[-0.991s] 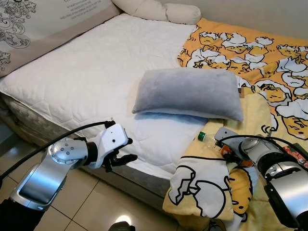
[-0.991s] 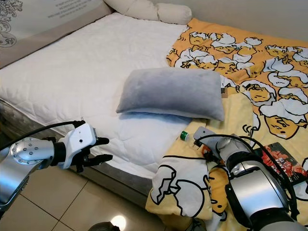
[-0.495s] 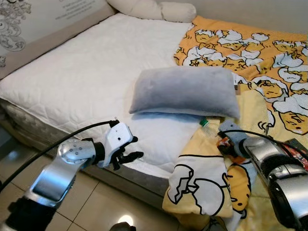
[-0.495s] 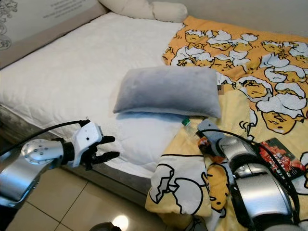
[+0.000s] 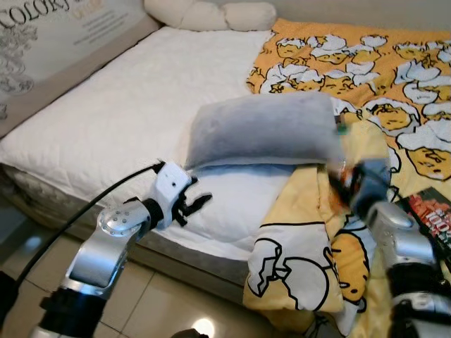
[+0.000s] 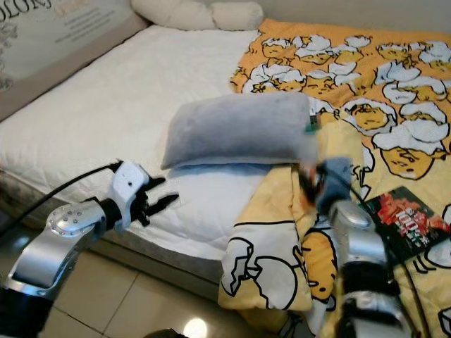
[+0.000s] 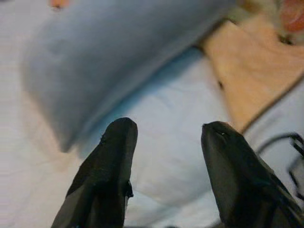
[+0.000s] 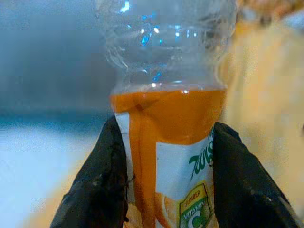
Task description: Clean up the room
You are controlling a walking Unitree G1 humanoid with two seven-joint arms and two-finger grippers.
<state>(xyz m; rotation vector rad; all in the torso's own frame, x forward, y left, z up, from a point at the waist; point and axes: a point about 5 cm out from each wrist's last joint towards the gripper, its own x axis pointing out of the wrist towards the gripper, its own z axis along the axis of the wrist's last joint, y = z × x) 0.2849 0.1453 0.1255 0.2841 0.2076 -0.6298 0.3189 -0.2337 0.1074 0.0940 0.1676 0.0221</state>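
Our right gripper (image 8: 161,190) is pinched on an orange juice bottle (image 8: 166,123), one black finger (image 8: 97,183) pressed against each side of the labelled part of the body. The label reads something about vitamin C, and the orange label covers the bottle only up to the shoulder, with clear plastic above that. In the head views the bottle (image 6: 315,176) is blurred and sits up off the bedding, beside the right end of the grey pillow (image 6: 236,127) and above the yellow cartoon-print blanket (image 6: 278,225).

We judge the bottle to be very light in weight, since it looks empty. The thin plastic should give under pressure, and the smooth label could slip, so a firm but not crushing hold at the label, where the wall is straight, looks best.

Our left gripper (image 7: 164,142) is spread, holding nothing, and hovers over the front edge of the white mattress (image 5: 134,120), pointing towards the pillow. A dark red book (image 6: 403,218) lies on the blanket to our right.
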